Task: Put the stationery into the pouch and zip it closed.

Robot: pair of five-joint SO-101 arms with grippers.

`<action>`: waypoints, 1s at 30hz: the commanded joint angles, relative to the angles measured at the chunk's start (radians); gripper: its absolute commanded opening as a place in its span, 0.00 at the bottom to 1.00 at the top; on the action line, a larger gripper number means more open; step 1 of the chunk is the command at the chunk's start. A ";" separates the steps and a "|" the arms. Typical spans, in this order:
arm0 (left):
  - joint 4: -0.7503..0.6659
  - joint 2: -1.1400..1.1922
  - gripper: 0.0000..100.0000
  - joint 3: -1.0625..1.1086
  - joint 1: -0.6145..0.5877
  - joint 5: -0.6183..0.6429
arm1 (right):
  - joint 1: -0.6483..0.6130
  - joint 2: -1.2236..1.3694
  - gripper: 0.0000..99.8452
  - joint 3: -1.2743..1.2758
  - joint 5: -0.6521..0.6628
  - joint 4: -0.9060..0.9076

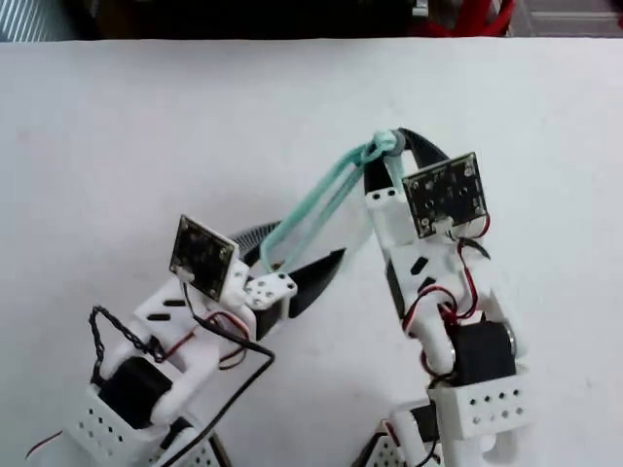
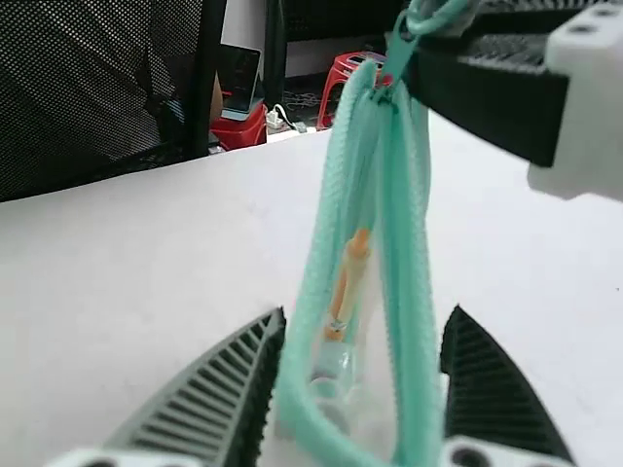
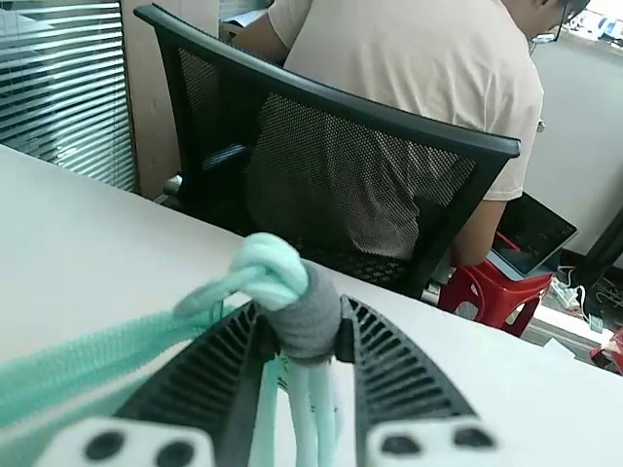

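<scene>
A clear pouch point(image 1: 321, 199) with a mint-green zipper hangs stretched between my two grippers above the white table point(image 1: 146, 126). My left gripper point(image 1: 297, 255) is open around the pouch's point(image 2: 389, 292) near end, one finger on each side. An orange pen point(image 2: 346, 277) lies inside, and the two zipper sides stand apart along most of the length. At the far end my right gripper point(image 1: 389, 146) is shut on the grey zipper pull point(image 3: 307, 316), which has a knotted mint cord point(image 3: 268, 268). The left wrist view shows that gripper point(image 2: 409, 63) at the slider.
Bare white table surface lies all around the arms. Beyond the table's far edge stand a black mesh office chair point(image 3: 370, 175) and a red stool point(image 3: 487, 292). Loose cables point(image 1: 229, 384) hang by the left arm's base.
</scene>
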 commanded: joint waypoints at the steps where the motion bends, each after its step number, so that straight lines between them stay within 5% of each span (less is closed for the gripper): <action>1: -0.068 0.004 0.26 0.032 0.015 0.000 | -0.016 0.064 0.02 -0.175 0.009 0.061; 11: -0.163 0.002 0.18 0.084 0.005 -0.002 | -0.015 0.400 0.02 -0.480 0.000 0.321; 23: -0.114 -0.010 0.21 0.107 0.067 0.005 | 0.202 0.449 0.02 -0.405 0.008 0.292; 30: -0.071 -0.096 0.21 0.101 0.124 -0.002 | 0.168 0.403 0.02 -0.301 0.000 0.231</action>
